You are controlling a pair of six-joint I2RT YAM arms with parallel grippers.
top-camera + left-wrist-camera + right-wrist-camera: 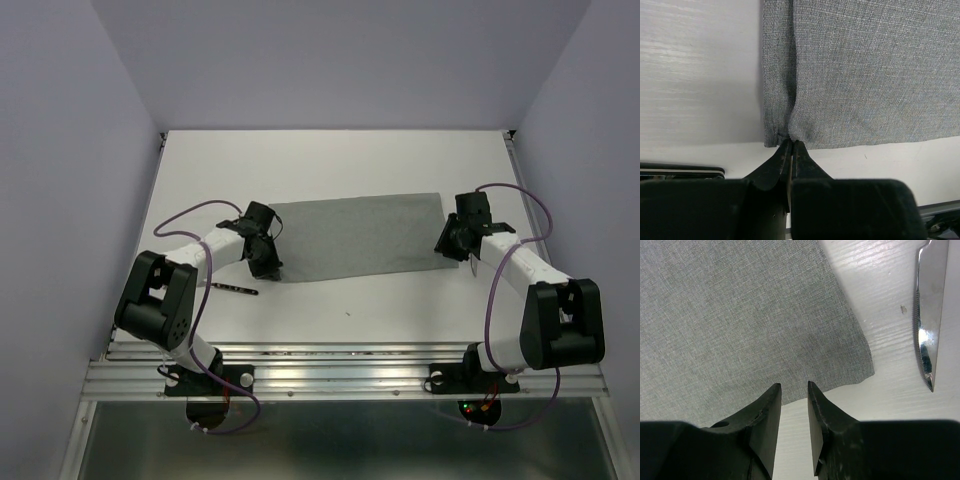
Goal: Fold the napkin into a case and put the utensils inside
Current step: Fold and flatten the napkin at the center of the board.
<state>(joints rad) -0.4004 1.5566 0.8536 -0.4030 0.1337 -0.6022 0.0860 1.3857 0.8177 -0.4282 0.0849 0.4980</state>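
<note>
The grey napkin (360, 238) lies flat as a wide oblong in the middle of the table. My left gripper (268, 268) is at its near left corner. In the left wrist view the jaws are shut, and their tips (791, 142) pinch the napkin's (865, 70) near edge, where a crease runs up. My right gripper (447, 243) is at the near right corner. It is open by a narrow gap and empty, with its tips (794, 385) over the napkin, just inside its near edge. A silver knife blade (929, 315) lies right of that corner. A dark-handled utensil (235, 288) lies near the left arm.
The white table (330, 160) is walled at the back and on both sides. A metal rail (340, 375) runs along its near edge. A dark utensil handle (680, 171) shows at the lower left of the left wrist view.
</note>
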